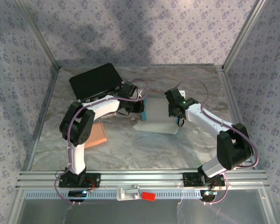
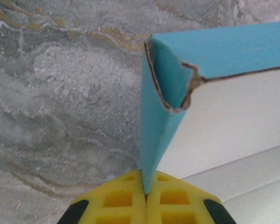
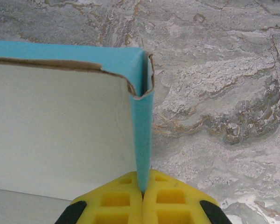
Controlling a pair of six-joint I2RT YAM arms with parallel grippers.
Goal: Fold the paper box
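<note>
Two upright paper box [image 1: 157, 116] walls are pinched by left end effector [image 2: 145, 190] and right end effector [image 3: 143, 187], bare table [image 1: 144, 149] beyond.

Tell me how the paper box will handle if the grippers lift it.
Probably light and floppy: the box has thin walls, pinched by the left gripper and right gripper. Likely fragile too; its corner edges look torn.

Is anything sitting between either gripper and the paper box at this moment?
Nothing visible does. The left gripper and right gripper each pinch a blue side wall of the paper box directly. The black case and brown card lie off to the left.
</note>
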